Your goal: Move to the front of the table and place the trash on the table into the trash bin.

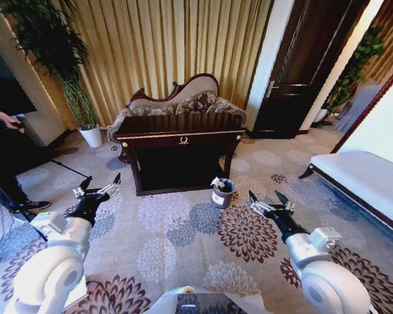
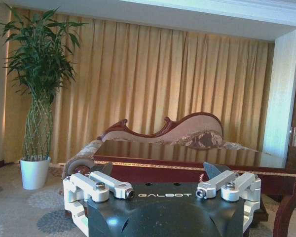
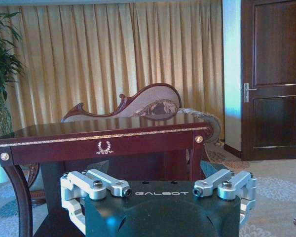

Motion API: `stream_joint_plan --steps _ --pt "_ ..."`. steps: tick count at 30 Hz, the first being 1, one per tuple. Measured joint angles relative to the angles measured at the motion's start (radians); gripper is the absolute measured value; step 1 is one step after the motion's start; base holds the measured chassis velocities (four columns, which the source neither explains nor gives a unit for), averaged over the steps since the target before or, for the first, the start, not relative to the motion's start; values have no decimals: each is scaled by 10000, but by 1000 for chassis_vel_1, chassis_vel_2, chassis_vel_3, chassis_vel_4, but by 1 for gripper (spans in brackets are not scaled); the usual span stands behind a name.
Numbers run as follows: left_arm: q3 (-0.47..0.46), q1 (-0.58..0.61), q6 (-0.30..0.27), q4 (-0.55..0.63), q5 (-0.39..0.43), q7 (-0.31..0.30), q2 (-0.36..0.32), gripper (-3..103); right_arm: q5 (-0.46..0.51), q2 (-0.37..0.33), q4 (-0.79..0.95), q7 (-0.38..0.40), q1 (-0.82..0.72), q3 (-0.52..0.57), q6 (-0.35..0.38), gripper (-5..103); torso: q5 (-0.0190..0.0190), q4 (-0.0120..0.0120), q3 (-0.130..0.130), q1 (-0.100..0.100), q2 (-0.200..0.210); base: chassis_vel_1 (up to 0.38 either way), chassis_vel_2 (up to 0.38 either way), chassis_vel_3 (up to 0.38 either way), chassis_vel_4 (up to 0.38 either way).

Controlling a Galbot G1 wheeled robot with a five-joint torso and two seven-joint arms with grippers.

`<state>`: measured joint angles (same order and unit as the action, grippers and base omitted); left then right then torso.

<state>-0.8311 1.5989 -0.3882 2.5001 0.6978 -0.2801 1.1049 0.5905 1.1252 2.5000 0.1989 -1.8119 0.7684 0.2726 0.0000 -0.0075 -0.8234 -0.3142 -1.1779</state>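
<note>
The dark reddish-brown table point(image 1: 180, 134) stands ahead at the middle of the head view, its gold emblem facing me. I make out nothing on its glossy top point(image 3: 103, 129), which the left wrist view also shows point(image 2: 187, 153). At the table's front right corner, a small dark trash bin point(image 1: 222, 195) stands on the carpet, and pale crumpled trash point(image 1: 219, 184) pokes out of its top. My left gripper point(image 1: 99, 185) point(image 2: 157, 170) hangs open and holds nothing, short of the table's left front leg. My right gripper point(image 1: 268, 198) point(image 3: 153, 170) is open and holds nothing, to the right of the bin.
A carved sofa point(image 1: 177, 101) sits right behind the table. A potted plant in a white pot point(image 1: 90, 135) stands at the back left, a white bench point(image 1: 367, 180) at the right, and a dark door point(image 1: 301, 65) at the back right. A person point(image 1: 6, 154) stands at the far left. Patterned carpet lies between me and the table.
</note>
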Motion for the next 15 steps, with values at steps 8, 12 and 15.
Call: stream_joint_plan --steps 8,12,15 --pt "0 0 -5 0 2 6 0 100 1 0 1 -1 0 0 0 100 0 0 0 0 0 0 0 0 0" --pt "0 0 -8 0 2 6 0 100 1 0 0 -1 0 0 0 100 0 0 0 0 0 0 0 0 0" --pt "0 0 -11 0 2 6 0 100 1 0 0 -1 0 0 1 100 0 0 0 0 0 0 0 0 0"
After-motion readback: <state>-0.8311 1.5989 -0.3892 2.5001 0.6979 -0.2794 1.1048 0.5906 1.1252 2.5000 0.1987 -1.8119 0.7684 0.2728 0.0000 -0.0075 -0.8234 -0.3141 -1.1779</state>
